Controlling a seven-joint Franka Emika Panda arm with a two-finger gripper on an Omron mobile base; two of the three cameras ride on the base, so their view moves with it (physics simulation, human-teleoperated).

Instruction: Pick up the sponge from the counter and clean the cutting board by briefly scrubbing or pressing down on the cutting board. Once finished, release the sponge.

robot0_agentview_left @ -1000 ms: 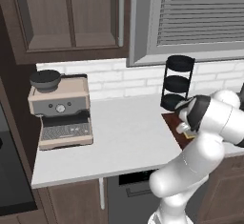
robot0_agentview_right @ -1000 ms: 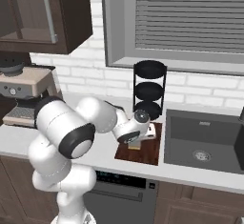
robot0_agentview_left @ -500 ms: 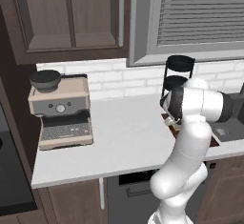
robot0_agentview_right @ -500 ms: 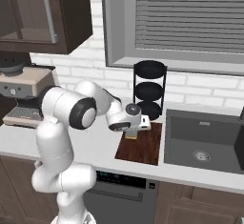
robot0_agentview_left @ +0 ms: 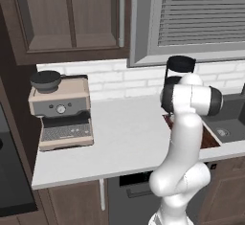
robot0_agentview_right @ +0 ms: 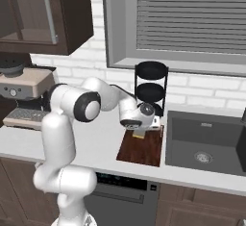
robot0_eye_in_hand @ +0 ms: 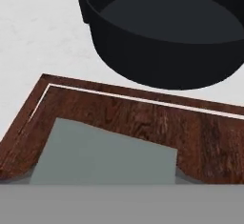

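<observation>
The sponge (robot0_agentview_right: 139, 135) rests on the back part of the dark reddish-brown cutting board (robot0_agentview_right: 144, 150), and my gripper (robot0_agentview_right: 140, 131) is shut on it from above. In the hand view the sponge's grey-green top (robot0_eye_in_hand: 105, 156) lies close below the camera, flat on the board (robot0_eye_in_hand: 143, 118) near its back left corner. My fingertips are hidden there. From the left base view a sliver of the board (robot0_agentview_left: 208, 140) shows behind my arm. The board lies on the light counter (robot0_agentview_right: 96, 143), right beside the sink.
A black three-tier rack (robot0_agentview_right: 151, 88) stands just behind the board, its lowest bowl (robot0_eye_in_hand: 167, 32) close ahead of the hand. The dark sink basin (robot0_agentview_right: 206, 143) borders the board on the right. A coffee machine (robot0_agentview_left: 60, 111) sits far left on the counter (robot0_agentview_left: 124, 138).
My hand has carried the sponge from the middle of the board to its back edge by the rack, staying at about the same height. The elbow has swung up and over.
</observation>
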